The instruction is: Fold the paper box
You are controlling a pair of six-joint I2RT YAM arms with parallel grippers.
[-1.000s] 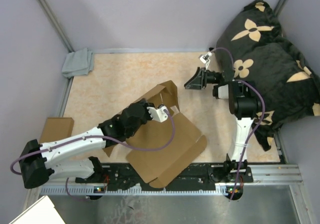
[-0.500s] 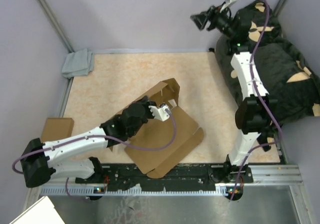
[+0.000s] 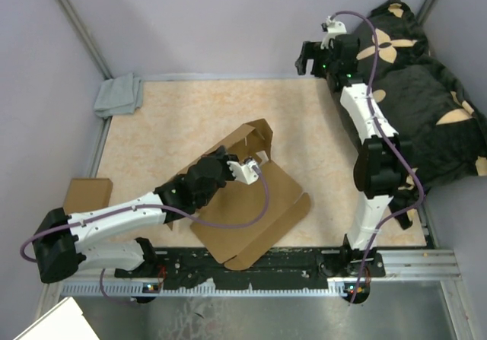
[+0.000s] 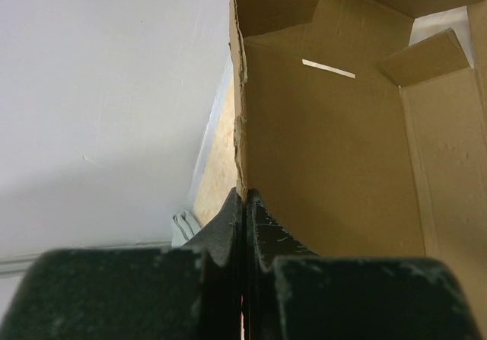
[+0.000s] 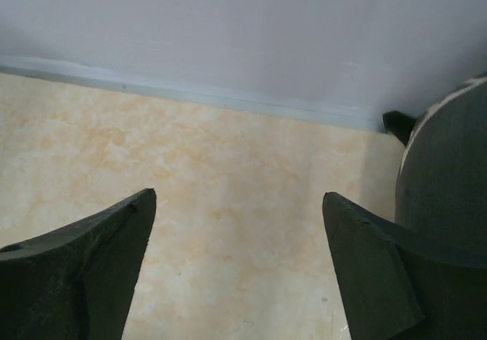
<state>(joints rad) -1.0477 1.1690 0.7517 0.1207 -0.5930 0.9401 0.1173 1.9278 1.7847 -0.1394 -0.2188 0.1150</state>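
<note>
The left gripper (image 4: 244, 200) is clamping its two black fingers tightly together on the thin raw edge of a raised cardboard wall. That wall belongs to the paper box (image 3: 262, 203), which is sitting near the middle of the table (image 3: 183, 119), a little toward the near edge. In the left wrist view, the box's brown inside (image 4: 327, 157) is filling the right half of the picture. It is showing a narrow slit and small corner flaps standing up at the far end. From above, the far part of the box is standing as a shallow tray, while a broad panel is lying flat and pointing toward the arm bases.

The right gripper (image 5: 236, 203) is spreading its fingers wide and holding nothing, with only bare tabletop between them. It is hovering high over the far right corner of the table (image 3: 308, 57), well apart from the box and close to a black cushion with pale flowers (image 3: 430, 89). A grey cloth (image 3: 119, 95) is lying in the far left corner, and a small cardboard scrap (image 3: 86, 195) is resting off the left edge.

The step in hand seems to be holding one side wall upright. The next move probably calls for the right arm to travel down to the box and take another wall or flap, while the left grip is keeping the box steady.
</note>
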